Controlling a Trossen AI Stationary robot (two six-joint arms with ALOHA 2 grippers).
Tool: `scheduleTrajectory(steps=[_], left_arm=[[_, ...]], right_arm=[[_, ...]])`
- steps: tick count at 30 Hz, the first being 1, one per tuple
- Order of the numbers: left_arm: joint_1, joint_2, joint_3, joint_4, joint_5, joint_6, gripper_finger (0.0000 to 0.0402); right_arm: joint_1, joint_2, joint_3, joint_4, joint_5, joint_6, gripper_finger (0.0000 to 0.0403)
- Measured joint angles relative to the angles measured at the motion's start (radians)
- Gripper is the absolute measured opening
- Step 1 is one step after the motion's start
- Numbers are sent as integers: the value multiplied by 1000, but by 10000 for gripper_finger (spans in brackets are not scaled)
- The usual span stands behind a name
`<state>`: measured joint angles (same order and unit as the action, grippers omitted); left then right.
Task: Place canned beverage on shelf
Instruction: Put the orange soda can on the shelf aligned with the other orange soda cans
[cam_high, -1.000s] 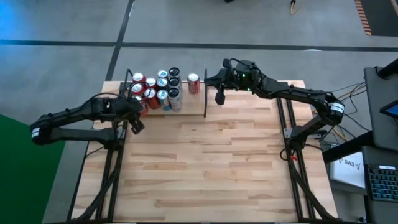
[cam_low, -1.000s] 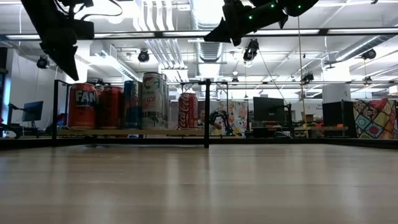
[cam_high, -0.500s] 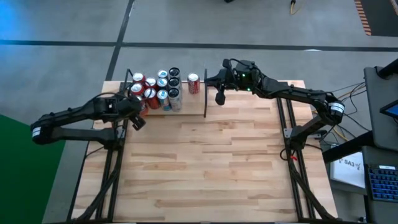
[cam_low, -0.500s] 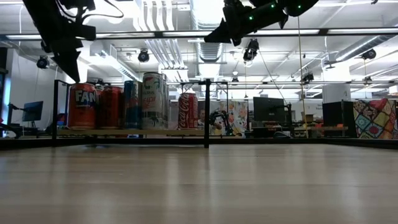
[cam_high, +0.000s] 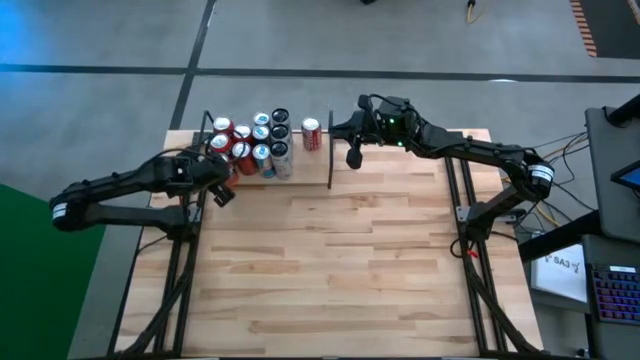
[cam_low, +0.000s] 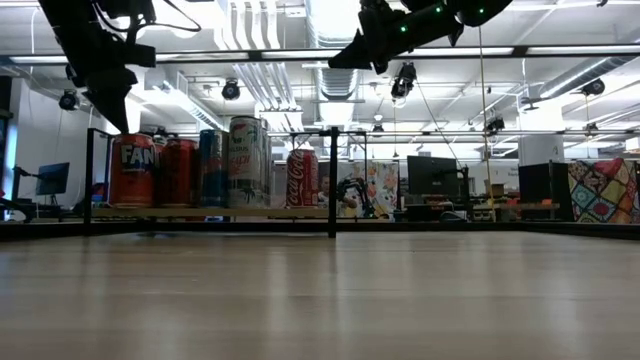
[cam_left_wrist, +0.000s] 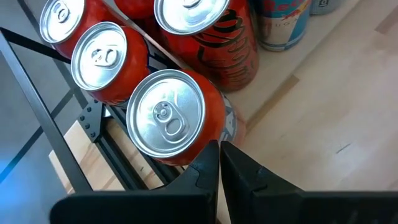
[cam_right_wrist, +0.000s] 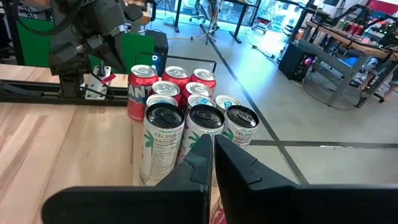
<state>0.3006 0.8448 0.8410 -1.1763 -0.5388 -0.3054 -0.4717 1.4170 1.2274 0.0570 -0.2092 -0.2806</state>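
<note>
Several cans (cam_high: 250, 143) stand upright in a cluster on the far left of the wooden shelf (cam_high: 305, 165). A single red cola can (cam_high: 311, 133) stands beside the black divider rod (cam_high: 330, 155). My left gripper (cam_high: 222, 192) is shut and tipped downward at the cluster's near left corner, just above and beside a red Fanta can (cam_left_wrist: 165, 118), which also shows in the low view (cam_low: 133, 170). My right gripper (cam_high: 352, 155) is shut and hovers high (cam_low: 340, 60) to the right of the divider, holding nothing. My left gripper's shut fingertips (cam_left_wrist: 214, 152) stand right by the top of the nearest red can (cam_left_wrist: 217, 121), coming down at a slant from the near left. I cannot tell whether they touch it. The can stands upright on the shelf.
Black rods (cam_high: 205, 125) edge the shelf at its left end. Three tall Celsius cans (cam_right_wrist: 163, 134) face my right gripper. The wide wooden tabletop (cam_high: 330, 260) stretches toward the near edge. Beyond the table there are desks and monitors (cam_low: 435, 180).
My left gripper has turned at the wrist and its tip has swung a little toward the cans, staying shut. The cans and my right gripper have kept still.
</note>
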Motion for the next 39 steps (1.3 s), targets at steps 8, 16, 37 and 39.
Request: scheduleTrajectory(steps=[8, 16, 37, 39], left_arm=[[2, -4, 0, 0, -3, 0, 0], [2, -27, 20, 2, 207, 124, 0], [46, 74, 9, -11, 24, 72, 0], [54, 73, 9, -14, 23, 70, 0]], right_arm=[[0, -1, 0, 0, 0, 0, 9], [0, -1, 0, 0, 0, 5, 9], [0, -1, 0, -1, 0, 8, 9], [0, -1, 0, -1, 0, 8, 9]])
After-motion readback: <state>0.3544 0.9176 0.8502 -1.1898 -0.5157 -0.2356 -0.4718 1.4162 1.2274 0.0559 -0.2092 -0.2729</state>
